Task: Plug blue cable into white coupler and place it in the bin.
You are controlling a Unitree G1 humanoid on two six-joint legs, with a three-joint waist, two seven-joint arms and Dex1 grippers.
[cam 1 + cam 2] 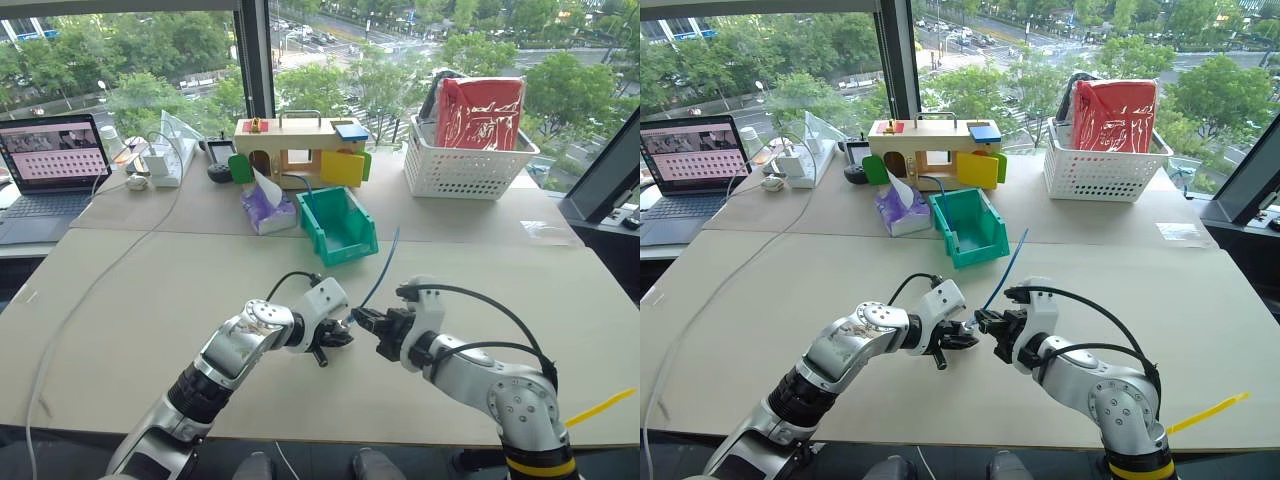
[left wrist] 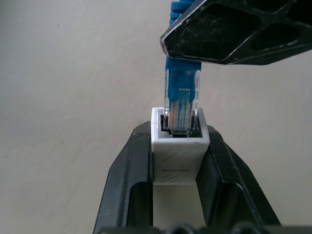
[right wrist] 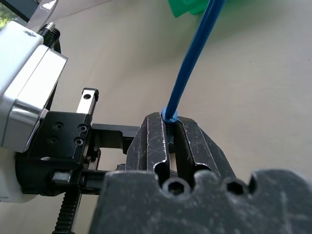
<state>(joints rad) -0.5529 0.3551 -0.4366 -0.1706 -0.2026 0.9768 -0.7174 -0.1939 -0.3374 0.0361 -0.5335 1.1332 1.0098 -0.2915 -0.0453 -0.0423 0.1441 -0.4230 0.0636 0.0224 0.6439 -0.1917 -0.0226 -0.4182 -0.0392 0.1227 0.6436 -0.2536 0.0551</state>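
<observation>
Plug of thin light-blue cable [image 2: 181,92], pinched in right tool [image 3: 170,131], sits at tiny white plastic coupler [image 2: 178,151]'s socket; left tool [image 2: 178,195] clamps coupler steady for insertion.

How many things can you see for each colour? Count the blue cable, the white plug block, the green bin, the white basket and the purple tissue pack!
Blue: 1, the blue cable
White: 2, the white coupler and the white basket
Green: 1, the bin
Purple: 1, the tissue pack
Total: 5
</observation>
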